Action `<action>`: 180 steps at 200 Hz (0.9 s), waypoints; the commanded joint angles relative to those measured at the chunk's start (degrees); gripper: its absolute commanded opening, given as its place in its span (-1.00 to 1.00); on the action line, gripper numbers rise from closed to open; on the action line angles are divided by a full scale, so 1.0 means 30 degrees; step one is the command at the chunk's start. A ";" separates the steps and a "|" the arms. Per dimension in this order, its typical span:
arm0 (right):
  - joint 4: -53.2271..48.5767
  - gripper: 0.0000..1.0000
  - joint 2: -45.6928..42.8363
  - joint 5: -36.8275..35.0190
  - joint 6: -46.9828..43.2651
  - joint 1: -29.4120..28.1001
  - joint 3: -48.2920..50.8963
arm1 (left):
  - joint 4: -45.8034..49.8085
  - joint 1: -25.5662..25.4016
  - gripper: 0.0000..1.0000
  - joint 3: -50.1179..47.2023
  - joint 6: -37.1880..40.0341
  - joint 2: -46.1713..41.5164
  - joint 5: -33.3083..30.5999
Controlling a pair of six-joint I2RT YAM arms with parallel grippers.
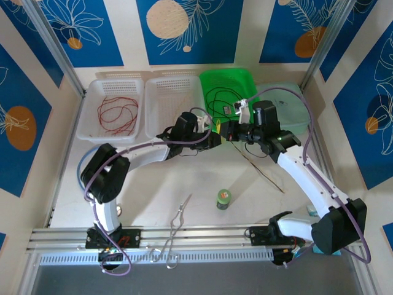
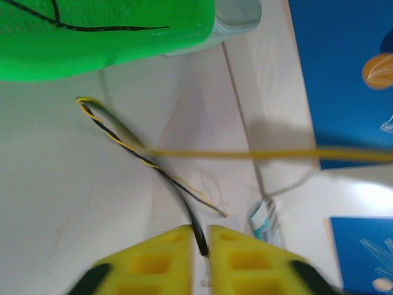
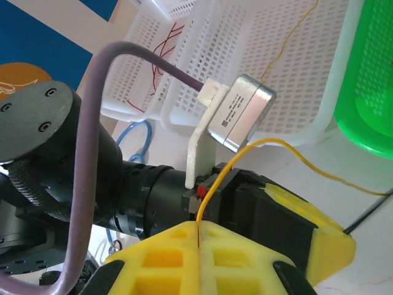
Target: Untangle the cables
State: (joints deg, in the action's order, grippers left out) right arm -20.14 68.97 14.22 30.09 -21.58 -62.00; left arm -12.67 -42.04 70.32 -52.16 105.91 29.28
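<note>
left pincer (image 2: pixel 199 238): clamped on my black wire (image 2: pixel 195 224).
right pincer (image 3: pixel 198 226): pinching the yellow wire (image 3: pixel 245 150).
tangle (image 2: pixel 132 147): stretches ahead-left of my left pincer, nearest it.

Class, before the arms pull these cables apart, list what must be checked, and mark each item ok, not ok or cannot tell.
1. The left gripper is shut on the black cable: ok.
2. The right gripper is shut on the yellow cable: ok.
3. Those two cables are untwisted: not ok. They are wound together on the table near the green basket.
4. The red cable is out of the way in its white basket: ok.
5. There is room between the two grippers to pull apart: cannot tell.
</note>
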 commanded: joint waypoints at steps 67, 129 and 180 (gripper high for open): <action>0.0971 -1.00 -0.3679 -0.2623 0.1014 0.3472 0.1400 | 1.1375 -0.0195 -1.00 0.4121 0.7891 -0.3604 -0.3245; 0.0666 -1.00 -0.4998 -0.2806 0.1573 0.6136 0.1360 | 1.7235 0.0142 -1.00 0.7394 1.2232 -0.5207 -0.5398; -0.2294 -1.00 -0.4166 -0.5998 -0.0604 0.5907 -0.1421 | 2.1941 0.0155 -1.00 1.1948 1.6171 -0.5552 -0.8368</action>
State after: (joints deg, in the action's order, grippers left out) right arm -21.82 55.59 3.07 32.21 -3.31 -61.34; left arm 44.25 -41.87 102.28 -11.51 91.18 10.00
